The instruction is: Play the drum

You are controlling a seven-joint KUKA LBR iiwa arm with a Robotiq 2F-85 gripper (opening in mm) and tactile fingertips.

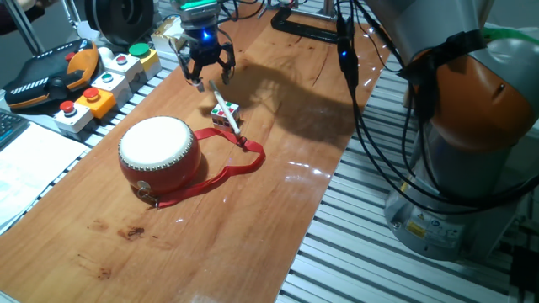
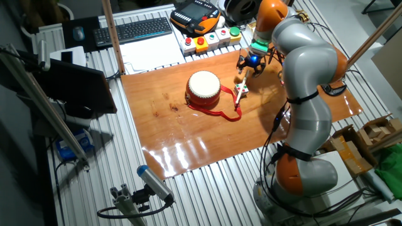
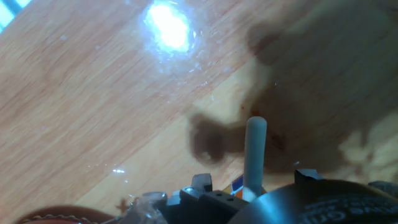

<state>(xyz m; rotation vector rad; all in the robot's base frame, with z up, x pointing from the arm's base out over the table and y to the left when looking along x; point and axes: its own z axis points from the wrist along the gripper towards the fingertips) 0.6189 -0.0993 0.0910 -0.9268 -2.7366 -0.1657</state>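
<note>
The red drum with a cream-white skin stands on the wooden table. Its red strap trails to the right. A white stick lies tilted across a small multicoloured cube, just right of the drum. My gripper hangs over the stick's upper end, beyond the drum, with its jaws spread. The other fixed view shows the same layout: gripper, drum, stick. In the hand view the stick's white end rises from the bottom edge.
A button box and a black-and-orange pendant sit along the table's left edge. A black clamp lies at the far end. Cables hang by the right edge near the arm's base.
</note>
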